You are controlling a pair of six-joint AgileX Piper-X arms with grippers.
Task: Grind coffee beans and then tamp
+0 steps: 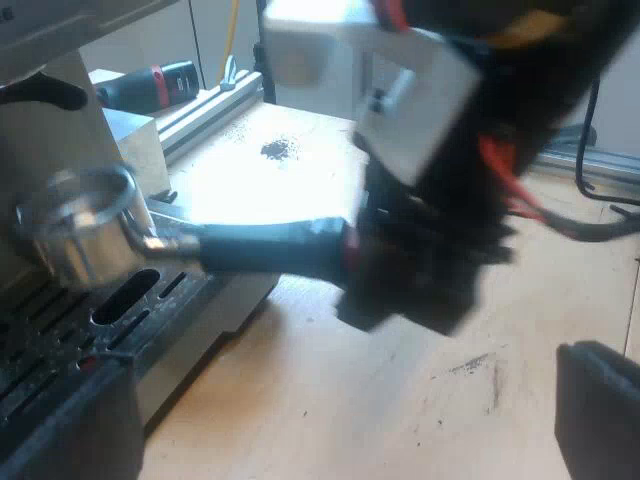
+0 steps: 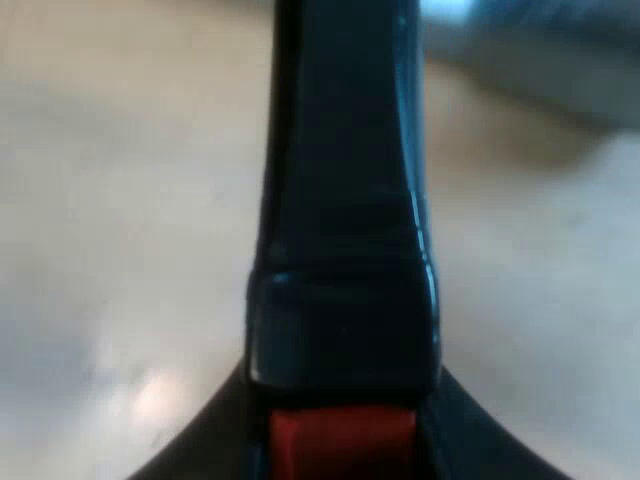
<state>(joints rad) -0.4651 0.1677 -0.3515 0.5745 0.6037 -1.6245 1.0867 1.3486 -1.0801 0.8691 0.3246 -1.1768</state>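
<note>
The metal holder (image 1: 85,235) hangs level over the drip tray (image 1: 60,340) at the front of the espresso machine (image 1: 40,130), with its basket just below the machine's front. Its dark handle (image 1: 270,248) runs outward to my right gripper (image 1: 400,270), which grips it at the red end. Seen close up, the handle (image 2: 345,200) and its red end (image 2: 340,440) sit between the fingers of my right gripper (image 2: 340,455), shut on them. My left gripper (image 1: 330,430) hovers over the wooden table, its fingers (image 1: 600,410) wide apart with nothing between them.
A small spill of coffee grounds (image 1: 277,149) lies on the wooden table (image 1: 330,390) beyond the handle. A metal block (image 1: 135,145) stands beside the machine. Farther off are an aluminium rail (image 1: 215,100) and a black tool with a red band (image 1: 150,85).
</note>
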